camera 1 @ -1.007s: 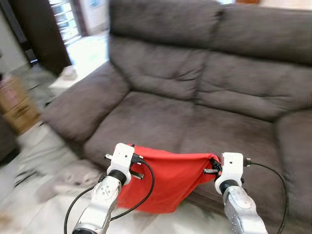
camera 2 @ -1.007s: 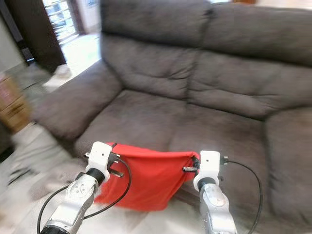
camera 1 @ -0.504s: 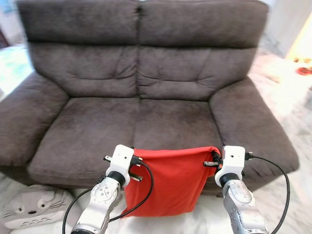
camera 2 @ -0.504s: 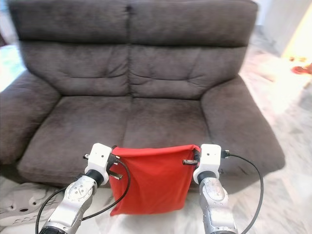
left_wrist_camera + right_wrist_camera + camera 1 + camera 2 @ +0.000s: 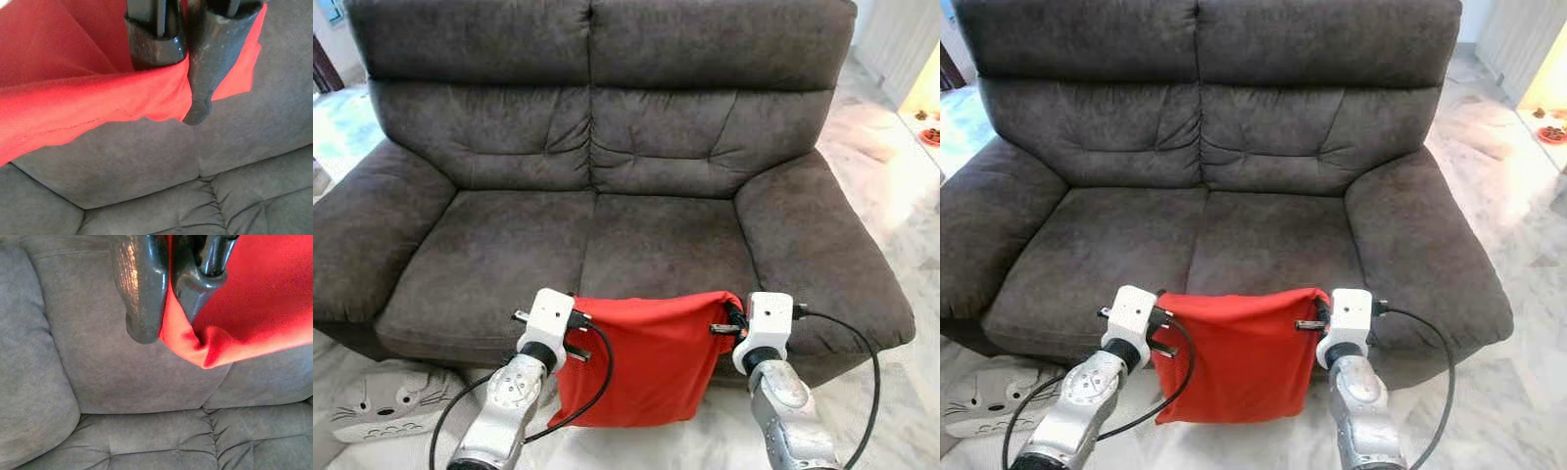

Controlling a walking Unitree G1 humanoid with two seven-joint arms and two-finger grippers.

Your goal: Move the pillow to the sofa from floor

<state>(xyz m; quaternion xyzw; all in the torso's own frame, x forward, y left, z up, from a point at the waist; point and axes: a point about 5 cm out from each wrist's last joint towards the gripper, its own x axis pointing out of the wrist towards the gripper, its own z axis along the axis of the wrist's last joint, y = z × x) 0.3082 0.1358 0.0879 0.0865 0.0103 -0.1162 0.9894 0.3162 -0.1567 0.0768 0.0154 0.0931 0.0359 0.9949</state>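
A red pillow (image 5: 646, 357) hangs flat and limp between my two grippers, just in front of the dark grey sofa (image 5: 607, 186). My left gripper (image 5: 576, 318) is shut on the pillow's upper left corner (image 5: 166, 93). My right gripper (image 5: 732, 315) is shut on its upper right corner (image 5: 195, 340). The pillow's top edge lies level with the front of the seat cushions (image 5: 529, 264), and its lower part hangs down over the sofa's front. In both wrist views the black fingers (image 5: 205, 58) pinch red cloth above the grey seat.
A pale cushion with a cartoon animal face (image 5: 386, 403) lies on the marble floor (image 5: 901, 225) at the sofa's front left corner. The sofa's wide armrests (image 5: 813, 235) flank the two seat cushions. Open floor runs along the right side.
The camera has swung from the sofa's left end to face it squarely and has steadied. The grippers keep their hold on the pillow, which hangs much as before.
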